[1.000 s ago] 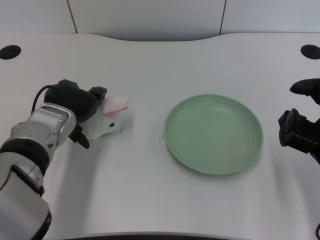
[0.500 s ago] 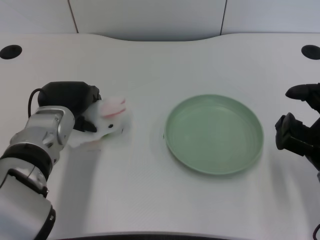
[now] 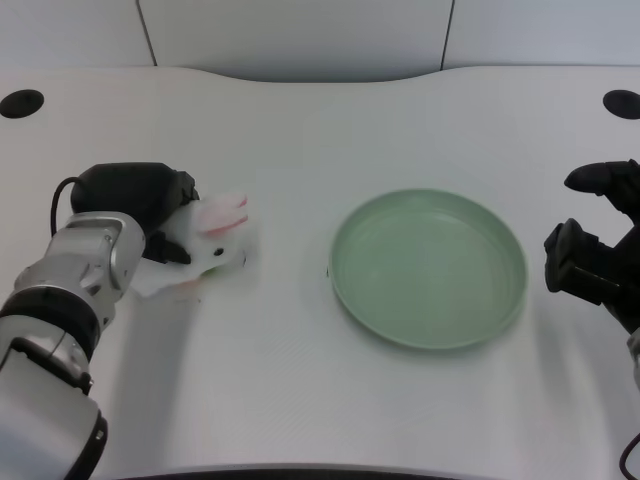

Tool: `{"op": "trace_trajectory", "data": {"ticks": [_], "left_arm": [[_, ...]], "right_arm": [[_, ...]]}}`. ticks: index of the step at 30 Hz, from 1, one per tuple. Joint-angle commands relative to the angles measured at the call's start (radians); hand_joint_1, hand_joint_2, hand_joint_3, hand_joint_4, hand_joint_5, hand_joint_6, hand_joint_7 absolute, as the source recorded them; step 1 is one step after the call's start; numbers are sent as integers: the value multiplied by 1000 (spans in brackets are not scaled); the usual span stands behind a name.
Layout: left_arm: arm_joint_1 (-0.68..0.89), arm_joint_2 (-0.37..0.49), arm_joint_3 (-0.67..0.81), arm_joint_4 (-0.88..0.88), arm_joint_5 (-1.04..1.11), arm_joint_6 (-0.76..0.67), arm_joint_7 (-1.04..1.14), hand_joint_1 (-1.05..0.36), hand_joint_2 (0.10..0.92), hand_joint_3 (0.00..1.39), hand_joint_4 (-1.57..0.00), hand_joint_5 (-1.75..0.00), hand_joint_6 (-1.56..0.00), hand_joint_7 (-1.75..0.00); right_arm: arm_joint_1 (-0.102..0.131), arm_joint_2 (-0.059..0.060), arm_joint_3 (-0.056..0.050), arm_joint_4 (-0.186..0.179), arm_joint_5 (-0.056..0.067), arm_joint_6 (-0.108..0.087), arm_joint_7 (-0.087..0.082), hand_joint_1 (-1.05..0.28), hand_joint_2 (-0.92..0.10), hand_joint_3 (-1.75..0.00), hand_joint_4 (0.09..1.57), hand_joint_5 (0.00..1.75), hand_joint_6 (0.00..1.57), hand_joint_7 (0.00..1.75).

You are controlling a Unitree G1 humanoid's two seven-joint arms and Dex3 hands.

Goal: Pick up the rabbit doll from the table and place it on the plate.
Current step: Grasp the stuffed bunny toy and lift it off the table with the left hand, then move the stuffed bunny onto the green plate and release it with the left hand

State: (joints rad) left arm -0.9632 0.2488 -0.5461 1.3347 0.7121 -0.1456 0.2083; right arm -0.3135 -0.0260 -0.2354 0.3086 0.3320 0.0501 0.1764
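The rabbit doll (image 3: 208, 240) is white with pink ears and sits on the table at the left, its ears pointing right. My left hand (image 3: 140, 200) is wrapped around its back half and grips it, with black fingers showing along the doll's left side. The doll's rear part is hidden behind the hand. The green plate (image 3: 428, 267) lies empty right of centre, well apart from the doll and the hand.
My right hand (image 3: 598, 255) waits at the right edge, just past the plate's rim. Two black round holes (image 3: 20, 103) (image 3: 621, 103) sit in the table's far corners. A grey wall runs along the back.
My left hand has turned and closed over the doll's rear. The doll has stayed in nearly the same place and pose. The right hand has drifted slightly.
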Motion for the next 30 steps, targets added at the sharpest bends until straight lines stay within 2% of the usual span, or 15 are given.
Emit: {"op": "trace_trajectory", "data": {"ticks": [1,3,7,9,11,12,14,15,21,23,24,25,26,28,30], "left_arm": [[10,25,14,1,-11,-13,14,-250,918,7,-679,-1126,-952,-411],[6,30,19,-4,-16,-23,16,-250,920,7,-674,-1099,-944,-404],[-22,45,49,-24,-44,-61,-3,-242,921,122,-651,-1085,-896,-453],[-31,53,75,-38,-69,-101,-4,-250,921,89,-658,-1198,-793,-815],[-43,55,94,-50,-86,-140,10,-231,919,60,-655,-1540,-649,-1362],[-47,54,98,-53,-88,-148,15,-232,912,42,-639,-1650,-597,-1455],[-61,46,101,-59,-90,-161,12,-233,909,31,-631,-1706,-576,-1493],[-71,39,100,-64,-91,-172,10,-253,914,31,-639,-1652,-585,-1495],[-113,-8,79,-75,-72,-200,33,-236,870,3,-679,-1665,-632,-1610],[-132,-31,70,-74,-66,-204,33,-252,901,26,-742,-1729,-649,-1718],[-144,-47,65,-75,-64,-204,29,-254,905,30,-751,-1738,-651,-1732],[-154,-63,60,-75,-61,-202,24,-282,907,98,-742,-1638,-656,-1635],[-161,-74,57,-74,-59,-201,21,-294,865,219,-744,-1617,-648,-1637],[-177,-102,44,-67,-48,-187,12,-285,636,655,-708,-1667,-616,-1702],[-183,-111,39,-63,-43,-181,10,-278,563,780,-686,-1702,-602,-1735]], "right_arm": [[4,-2,0,-4,-7,-11,-9,-19,-291,-1594,1212,1746,880,1746],[2,2,-3,-5,0,-3,-15,-23,-292,-1592,1205,1746,879,1746],[-7,4,-10,17,15,-14,1,-37,-283,-1588,1206,1746,869,1746],[-13,4,-15,28,21,-15,7,-20,-290,-1597,1208,1746,860,1746],[-16,6,-17,36,21,-23,11,-14,-290,-1602,1209,1746,854,1746],[-17,7,-17,37,20,-25,10,-15,-291,-1604,1209,1746,852,1746],[-17,8,-17,33,18,-21,7,-16,-293,-1606,1208,1746,849,1746],[-17,7,-14,29,14,-18,4,-27,-285,-1603,1206,1746,847,1746],[-18,16,-14,37,15,-35,11,-12,-289,-1615,1209,1746,847,1746],[-18,21,-13,37,17,-39,15,-12,-287,-1616,1213,1746,851,1746],[-16,24,-8,32,13,-41,13,-13,-286,-1617,1214,1746,854,1746],[-14,28,-5,27,10,-41,10,-20,-276,-1619,1220,1746,860,1746],[-13,30,-2,24,8,-41,8,-17,-276,-1625,1223,1746,866,1746],[-10,39,-2,18,12,-35,3,12,-279,-1638,1232,1746,884,1746],[-10,42,-2,16,15,-32,0,26,-279,-1643,1236,1746,894,1746]]}}
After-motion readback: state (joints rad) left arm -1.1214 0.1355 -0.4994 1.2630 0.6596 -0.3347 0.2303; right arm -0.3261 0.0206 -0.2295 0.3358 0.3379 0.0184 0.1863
